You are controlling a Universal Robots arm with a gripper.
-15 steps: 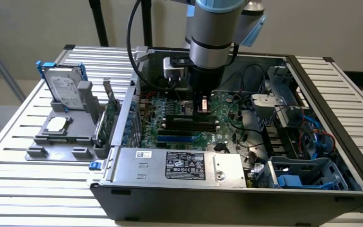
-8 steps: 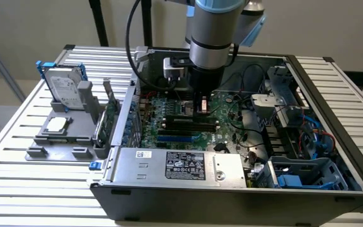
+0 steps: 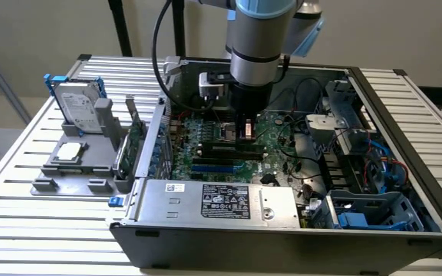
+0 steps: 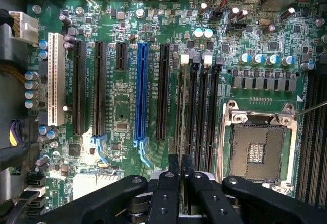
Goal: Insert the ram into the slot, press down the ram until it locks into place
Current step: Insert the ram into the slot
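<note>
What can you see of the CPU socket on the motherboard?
The CPU socket is empty: a dark square pin field with a paler rectangular patch at its centre, framed by a silvery metal bracket with screws at its corners. It lies flat on the green motherboard, beside the bank of black memory slots. A thin metal rod slants past one corner. No chip, cooler or cable sits on it.

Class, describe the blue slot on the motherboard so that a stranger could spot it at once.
Inside the open computer case lies the green motherboard. In its row of long parallel slots, the blue slot is the only blue one: the black slots flank it, and the white slot stands at the row's end.
</note>
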